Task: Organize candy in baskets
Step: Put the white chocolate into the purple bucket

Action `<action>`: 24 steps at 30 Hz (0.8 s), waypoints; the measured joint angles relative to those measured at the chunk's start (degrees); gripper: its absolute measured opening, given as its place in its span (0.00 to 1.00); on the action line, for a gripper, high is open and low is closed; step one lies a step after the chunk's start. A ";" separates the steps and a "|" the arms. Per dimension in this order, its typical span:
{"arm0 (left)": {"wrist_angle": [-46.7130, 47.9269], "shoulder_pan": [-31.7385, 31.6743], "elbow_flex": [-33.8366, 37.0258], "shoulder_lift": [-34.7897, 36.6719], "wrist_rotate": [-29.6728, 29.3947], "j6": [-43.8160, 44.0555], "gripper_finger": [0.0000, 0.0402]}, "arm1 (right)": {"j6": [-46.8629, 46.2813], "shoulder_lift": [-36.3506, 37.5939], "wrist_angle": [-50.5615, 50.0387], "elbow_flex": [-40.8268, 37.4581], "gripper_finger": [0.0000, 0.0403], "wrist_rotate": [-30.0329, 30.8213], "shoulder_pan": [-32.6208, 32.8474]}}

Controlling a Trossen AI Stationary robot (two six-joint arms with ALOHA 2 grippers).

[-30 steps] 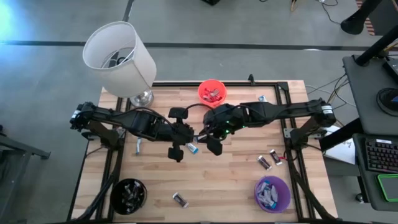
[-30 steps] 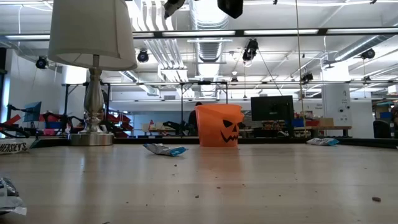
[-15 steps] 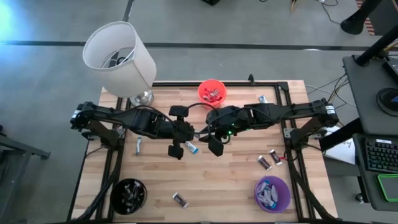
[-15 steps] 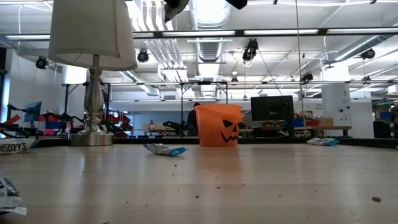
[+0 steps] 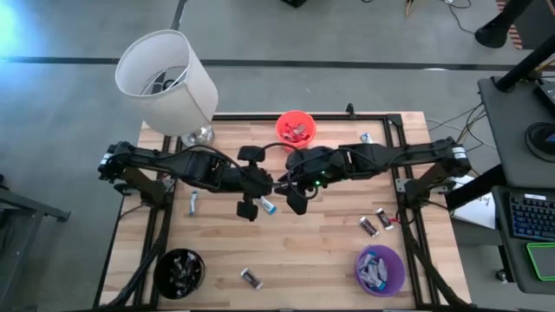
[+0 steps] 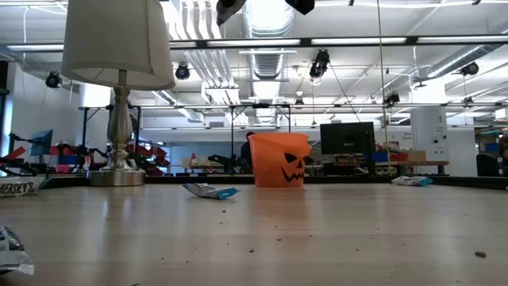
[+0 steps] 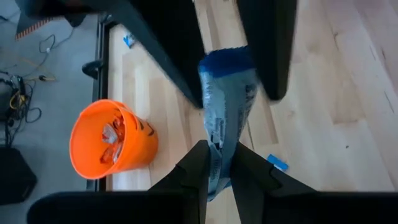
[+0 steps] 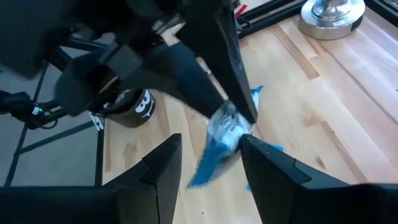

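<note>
- The left gripper is hovering above the table centre, its jaws clamping one end of a light blue candy.
- The right gripper is facing it from 3 o'clock, jaws standing wide around the candy's free end, apparently to take it over.
- The orange basket is sitting at 12 o'clock of both grippers.
- The purple basket, likely the destination, is standing at 5 o'clock, the black basket at 7 o'clock.

Overhead looks straight down; low looks level across table; wrists close-up.
</note>
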State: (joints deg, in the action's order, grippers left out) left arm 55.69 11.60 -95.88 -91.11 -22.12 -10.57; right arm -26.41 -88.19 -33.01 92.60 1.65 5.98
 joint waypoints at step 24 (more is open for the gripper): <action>-2.77 -0.13 0.02 0.02 0.30 -2.47 0.09 | 0.89 -1.08 0.35 0.00 0.07 3.04 -0.02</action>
State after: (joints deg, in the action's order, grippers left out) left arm 52.93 11.46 -95.86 -91.09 -21.82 -13.04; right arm -25.52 -89.26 -32.67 92.60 4.69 5.96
